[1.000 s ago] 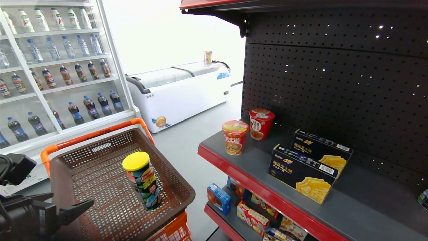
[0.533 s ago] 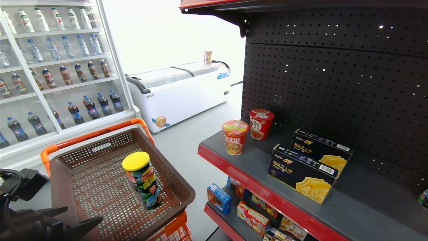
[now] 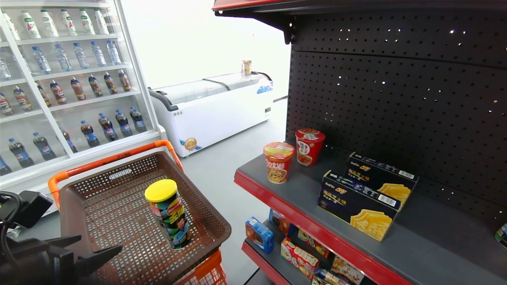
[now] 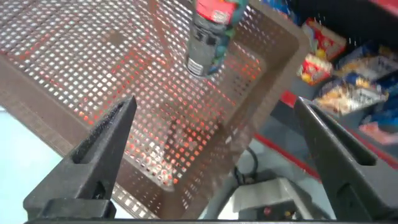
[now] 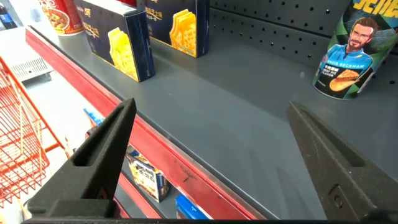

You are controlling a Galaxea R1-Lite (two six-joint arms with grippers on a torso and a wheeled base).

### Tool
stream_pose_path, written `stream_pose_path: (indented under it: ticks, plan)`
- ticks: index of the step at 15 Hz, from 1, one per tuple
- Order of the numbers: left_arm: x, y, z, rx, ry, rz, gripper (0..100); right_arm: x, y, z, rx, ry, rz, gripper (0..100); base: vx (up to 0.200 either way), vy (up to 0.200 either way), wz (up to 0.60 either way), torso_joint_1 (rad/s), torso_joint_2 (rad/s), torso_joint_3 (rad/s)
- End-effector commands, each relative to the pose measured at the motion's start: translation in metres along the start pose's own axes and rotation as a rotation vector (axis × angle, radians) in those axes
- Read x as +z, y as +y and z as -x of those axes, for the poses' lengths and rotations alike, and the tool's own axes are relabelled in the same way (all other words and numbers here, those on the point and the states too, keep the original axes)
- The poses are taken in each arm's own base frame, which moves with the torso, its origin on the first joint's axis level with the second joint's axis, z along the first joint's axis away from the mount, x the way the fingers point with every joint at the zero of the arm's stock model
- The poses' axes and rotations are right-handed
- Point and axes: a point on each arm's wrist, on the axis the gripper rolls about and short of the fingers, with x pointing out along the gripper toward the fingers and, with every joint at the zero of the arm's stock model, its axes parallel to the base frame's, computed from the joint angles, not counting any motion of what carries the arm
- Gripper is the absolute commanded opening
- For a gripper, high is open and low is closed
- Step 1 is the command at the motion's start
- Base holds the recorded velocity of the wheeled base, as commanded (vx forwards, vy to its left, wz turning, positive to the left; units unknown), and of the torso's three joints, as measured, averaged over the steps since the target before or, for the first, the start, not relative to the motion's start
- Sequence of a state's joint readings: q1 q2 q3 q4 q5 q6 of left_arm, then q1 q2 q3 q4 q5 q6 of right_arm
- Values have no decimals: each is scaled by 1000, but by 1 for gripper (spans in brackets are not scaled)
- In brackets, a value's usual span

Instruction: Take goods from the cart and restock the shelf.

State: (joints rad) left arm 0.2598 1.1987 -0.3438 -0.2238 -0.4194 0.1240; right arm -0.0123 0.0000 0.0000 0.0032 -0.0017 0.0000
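Your left gripper [image 4: 214,104] wide over brown perforated plastic basket [image 3: 130,170]; yellow-lidded cylindrical can [image 3: 168,213] standing inside. Right gripper [image 5: 211,107] wide above grey shelf [image 5: 236,124], navy cardboard boxes [image 5: 118,43] near.

Print on the can [image 3: 169,215] lower left, the noodle cups [image 3: 278,163] at centre, the dark boxes [image 3: 356,208] right of centre, barcode stickers [image 3: 387,200] on their tops. I can't read any reliably.

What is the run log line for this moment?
left gripper open by cart basket | chip can upright in basket | right gripper open near shelf
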Motion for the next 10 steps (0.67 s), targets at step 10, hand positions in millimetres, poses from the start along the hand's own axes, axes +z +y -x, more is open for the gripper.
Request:
stream_pose_path:
  ticks: [10]
  plan:
    - [7,44,-65,48,37,-57,100,0,0,0,2,0,0,100,0,0,0,0,0,0]
